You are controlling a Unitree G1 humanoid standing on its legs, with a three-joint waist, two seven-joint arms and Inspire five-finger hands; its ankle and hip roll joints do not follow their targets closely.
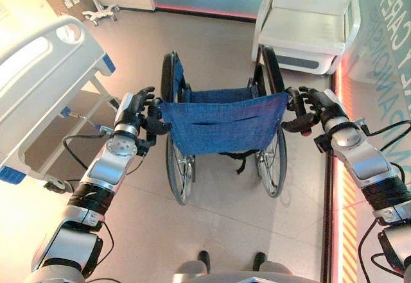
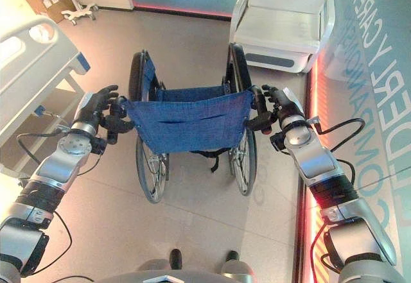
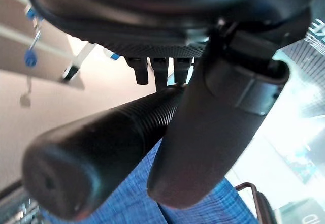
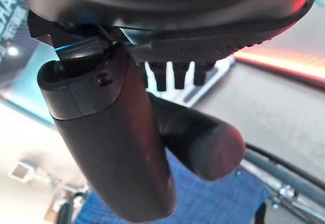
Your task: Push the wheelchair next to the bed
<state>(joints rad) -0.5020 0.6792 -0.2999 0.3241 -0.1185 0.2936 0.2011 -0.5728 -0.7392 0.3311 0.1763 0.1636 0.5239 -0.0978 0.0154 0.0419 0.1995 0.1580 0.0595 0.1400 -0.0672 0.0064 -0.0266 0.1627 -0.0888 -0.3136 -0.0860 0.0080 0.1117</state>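
While both hands are open at its push handles from behind, the wheelchair (image 1: 221, 126) stands on the floor (image 1: 212, 45), its back toward the robot.
Wheelchair: one; blue cloth backrest, two large wheels; seat and front part hidden behind the backrest.
Position: between the bed (image 1: 38, 90) on the robot's left and a white armchair (image 1: 308, 23) ahead on the right; apart from both.
Push handles: two, black; left handle (image 3: 96, 153) ribbed, its end sticking out past the hand; right handle (image 4: 203, 140) smooth at its end.
Left hand (image 1: 136, 110): fingers open at the left handle, thumb alongside it.
Right hand (image 1: 316, 106): fingers open at the right handle, thumb crossing in front of it.
Bed: one; white rail with blue corner pieces; cut off at the picture edge, mattress hard to make out.
Armchair: one; top cut off.
Far corner: a white wheeled stand (image 1: 99, 13), base visible, upper part cut off.
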